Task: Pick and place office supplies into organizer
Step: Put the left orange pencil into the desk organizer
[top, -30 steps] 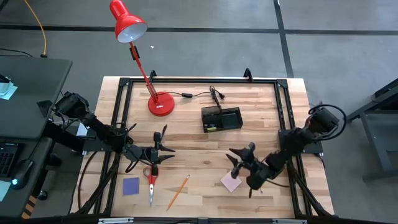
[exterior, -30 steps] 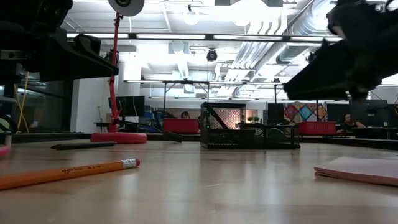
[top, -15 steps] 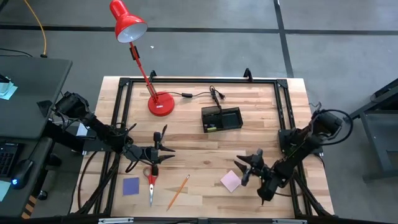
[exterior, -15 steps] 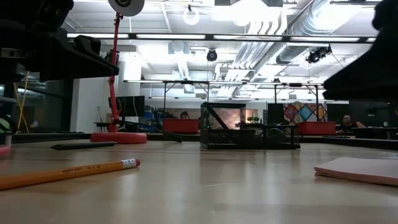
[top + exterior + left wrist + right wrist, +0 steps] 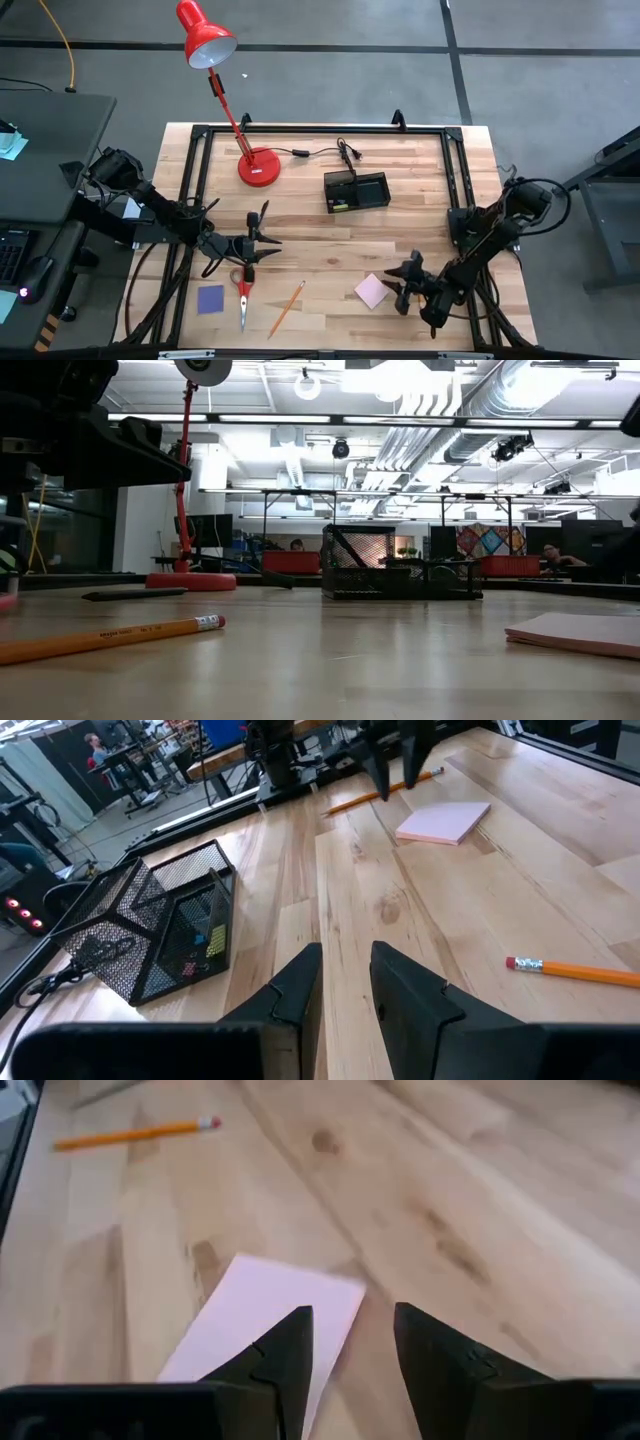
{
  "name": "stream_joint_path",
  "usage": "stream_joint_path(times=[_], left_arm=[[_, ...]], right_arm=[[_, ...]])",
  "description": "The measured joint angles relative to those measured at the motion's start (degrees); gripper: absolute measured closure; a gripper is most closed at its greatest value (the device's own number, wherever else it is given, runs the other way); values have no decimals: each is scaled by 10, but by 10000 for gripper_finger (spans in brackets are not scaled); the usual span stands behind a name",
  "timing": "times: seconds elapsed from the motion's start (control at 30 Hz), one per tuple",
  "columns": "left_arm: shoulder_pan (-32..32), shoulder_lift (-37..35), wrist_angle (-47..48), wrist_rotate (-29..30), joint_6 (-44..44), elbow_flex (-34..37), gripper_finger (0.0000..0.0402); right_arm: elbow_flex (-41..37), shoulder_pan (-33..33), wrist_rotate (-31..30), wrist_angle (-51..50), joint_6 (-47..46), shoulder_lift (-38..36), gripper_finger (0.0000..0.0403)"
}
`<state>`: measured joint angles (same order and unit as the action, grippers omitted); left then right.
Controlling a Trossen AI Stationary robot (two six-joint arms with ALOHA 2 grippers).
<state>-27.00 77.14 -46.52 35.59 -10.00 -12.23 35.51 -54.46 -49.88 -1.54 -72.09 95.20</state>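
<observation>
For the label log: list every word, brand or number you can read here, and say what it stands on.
Pencil: small dark print along its barrel in the low view, too small to read.
Pink sticky pad: blank.
Mesh organizer: no readable text.
Nothing else legible.

Partly hidden supplies
The right claw (image 5: pixel 350 1350) covers the pink sticky pad's (image 5: pixel 270 1320) near edge; the organizer's (image 5: pixel 160 935) mesh blurs its small contents.

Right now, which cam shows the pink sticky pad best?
Right wrist view: the pink sticky pad fills the frame. High view shows it small, low view only edge-on, left wrist view far off.
</observation>
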Motion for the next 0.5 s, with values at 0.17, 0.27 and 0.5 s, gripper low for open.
stream_joint_path(times=[0.17, 0.27, 0.5], left_arm=[[0, 0, 0, 0, 0, 0, 323], [0, 0, 0, 0, 0, 0, 323], [0, 0, 0, 0, 0, 0, 323]], right_arm=[[0, 0, 28, 6, 43, 0, 269], [0, 0, 64, 27, 64, 0, 269], [0, 0, 80, 85, 129, 0, 269]])
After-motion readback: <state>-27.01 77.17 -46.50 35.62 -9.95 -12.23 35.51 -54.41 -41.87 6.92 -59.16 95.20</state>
